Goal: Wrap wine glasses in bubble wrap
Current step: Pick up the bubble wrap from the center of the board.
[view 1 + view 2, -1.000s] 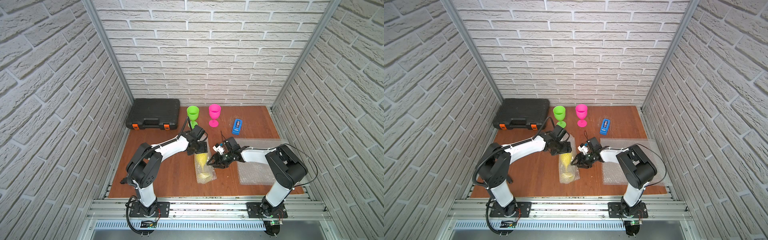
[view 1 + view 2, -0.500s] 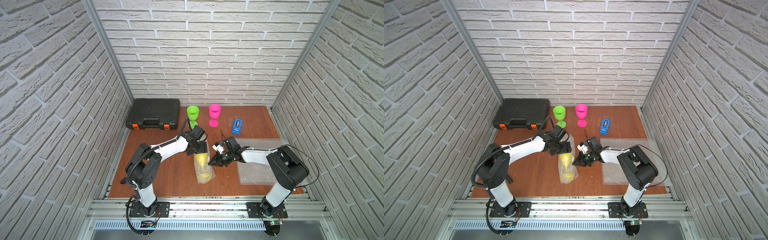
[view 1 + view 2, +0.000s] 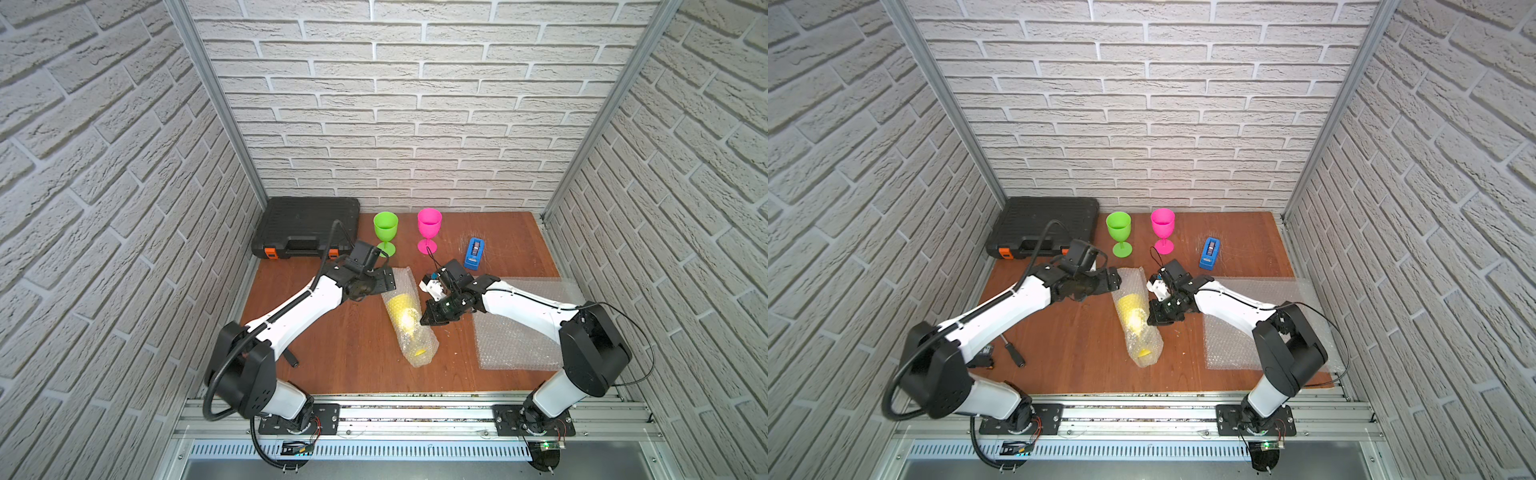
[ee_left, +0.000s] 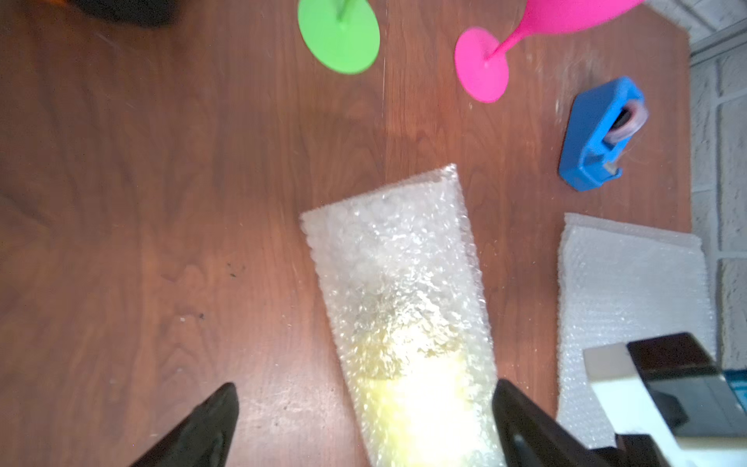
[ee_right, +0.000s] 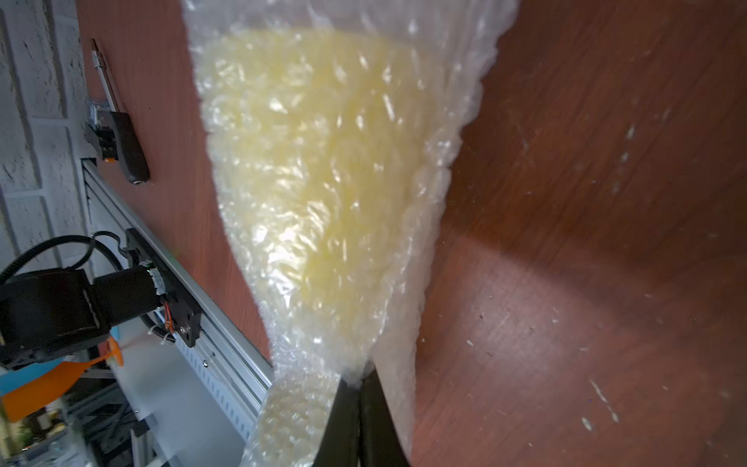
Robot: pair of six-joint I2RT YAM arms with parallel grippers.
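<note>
Yellow plastic stemmed goblet (image 3: 405, 313) is lying on its side on the wooden tabletop (image 3: 332, 357), rolled up in a clear bubble wrap sheet (image 3: 402, 282), nearer the arm bases than the blue tape dispenser (image 3: 473, 252) and off to its left. You'll find it light and rigid, but the film looks springy and slick, so I'd grab the loose overlap, not the cup. Your right fingers (image 5: 347, 420) are pressed together, pinching that edge; your left fingers (image 4: 210, 420) are spread wide, raised clear of the roll.

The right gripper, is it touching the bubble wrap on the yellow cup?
Touching. The right wrist view shows the right gripper shut, its tips pinching an edge of the bubble wrap around the yellow goblet.
</note>
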